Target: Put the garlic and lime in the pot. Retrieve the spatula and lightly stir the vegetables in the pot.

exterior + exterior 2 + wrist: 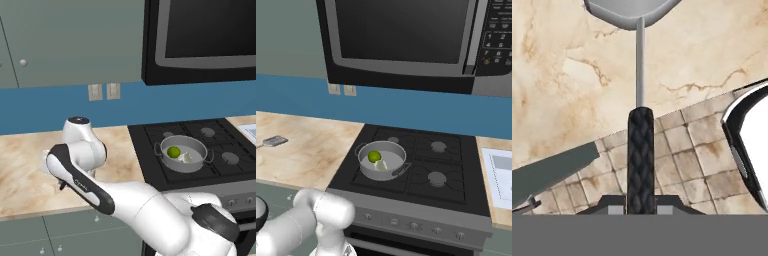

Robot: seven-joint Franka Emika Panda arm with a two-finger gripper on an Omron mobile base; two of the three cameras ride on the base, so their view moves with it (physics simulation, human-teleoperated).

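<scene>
Gripper [640, 210] clamps the black handle of the slotted grey metal spatula [640, 150] on the beige marble tabletop [30, 165], well left of the shallow grey metal pot [183, 154]; lift it straight, keeping the head level.

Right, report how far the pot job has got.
Done: the small green lime and the lumpy white garlic bulb lie in the shallow grey metal pot on the stove. In hand: the pincer is shut on the black handle of the grey-headed spatula, over the counter edge. Left: carry it to the pot and stir.
</scene>
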